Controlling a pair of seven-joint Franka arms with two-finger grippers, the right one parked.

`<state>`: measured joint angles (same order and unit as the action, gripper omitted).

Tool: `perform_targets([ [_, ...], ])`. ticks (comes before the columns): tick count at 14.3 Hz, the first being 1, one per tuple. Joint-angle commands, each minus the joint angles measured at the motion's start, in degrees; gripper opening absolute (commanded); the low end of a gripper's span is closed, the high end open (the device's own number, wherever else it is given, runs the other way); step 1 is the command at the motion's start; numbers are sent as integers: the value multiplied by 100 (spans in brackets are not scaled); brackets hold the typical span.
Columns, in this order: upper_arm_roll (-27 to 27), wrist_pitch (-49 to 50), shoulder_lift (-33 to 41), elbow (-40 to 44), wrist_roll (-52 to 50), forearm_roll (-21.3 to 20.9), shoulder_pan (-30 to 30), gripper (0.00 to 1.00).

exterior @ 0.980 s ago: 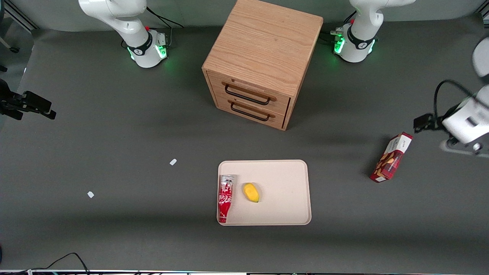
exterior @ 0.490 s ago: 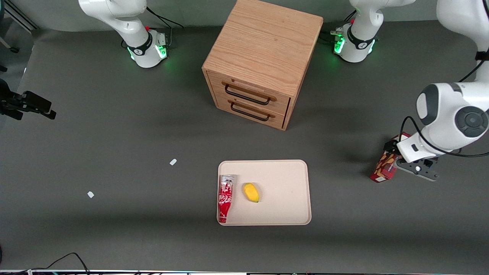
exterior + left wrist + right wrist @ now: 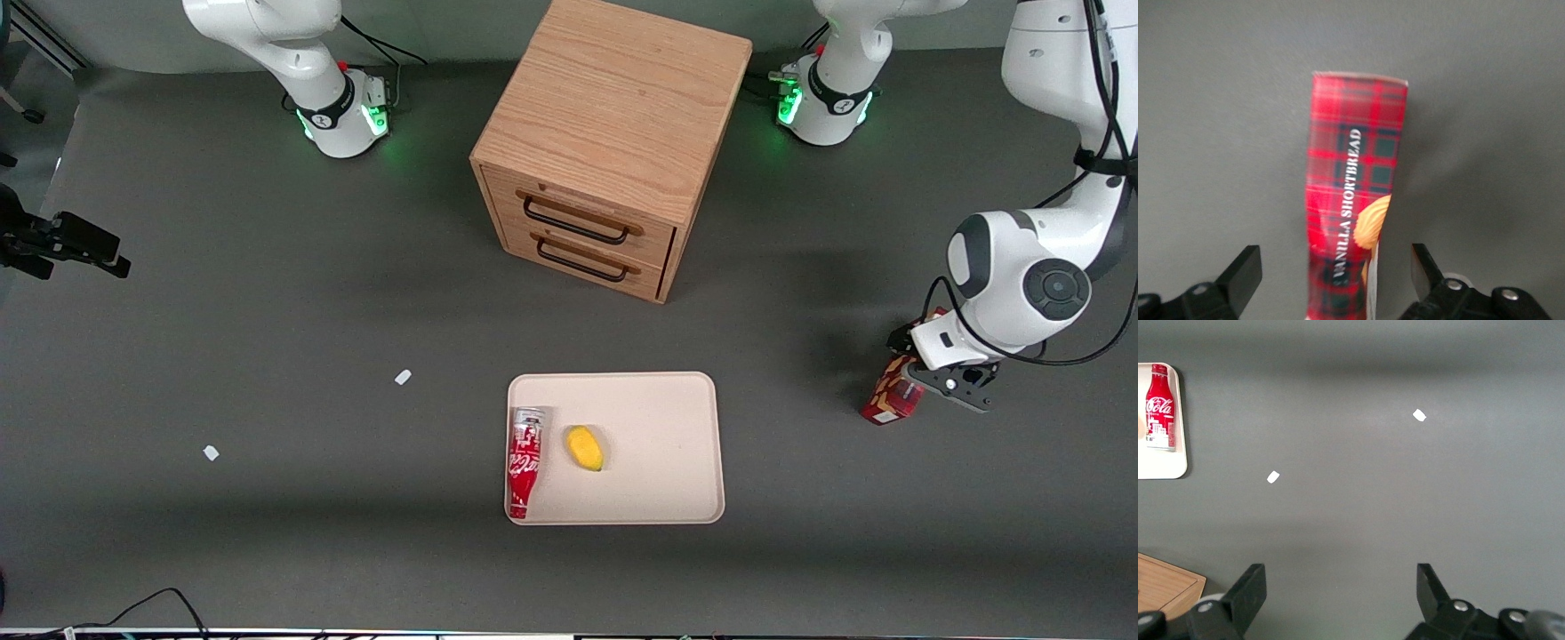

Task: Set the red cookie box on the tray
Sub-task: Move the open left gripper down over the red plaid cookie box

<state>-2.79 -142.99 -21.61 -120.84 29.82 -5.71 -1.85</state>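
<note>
While the spread pincer [image 3: 1331, 283] straddles it, the red cookie box [image 3: 1355, 193] shows tartan.

Light was even and diffuse overhead; soft shadows fell beside the cabinet [image 3: 613, 147]. The gripper [image 3: 1335, 283] fingers showed blurred.

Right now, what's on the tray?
On the tray lie a red-and-white soda bottle and a small yellow fruit-like piece. The red cookie box isn't there; it lies on the table beneath the open gripper, partly covered in the front view.
</note>
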Motion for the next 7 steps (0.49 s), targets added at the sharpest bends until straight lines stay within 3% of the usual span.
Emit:
perform_targets([
  [1, -20, -168, -45, -80, 94, 97, 44, 42],
  [2, -20, -133, -45, -80, 94, 97, 53, 13],
  [3, -20, -80, -36, -62, 86, 97, 62, 0],
  [7, -20, -27, 8, -45, 129, 254, 36, 0],
])
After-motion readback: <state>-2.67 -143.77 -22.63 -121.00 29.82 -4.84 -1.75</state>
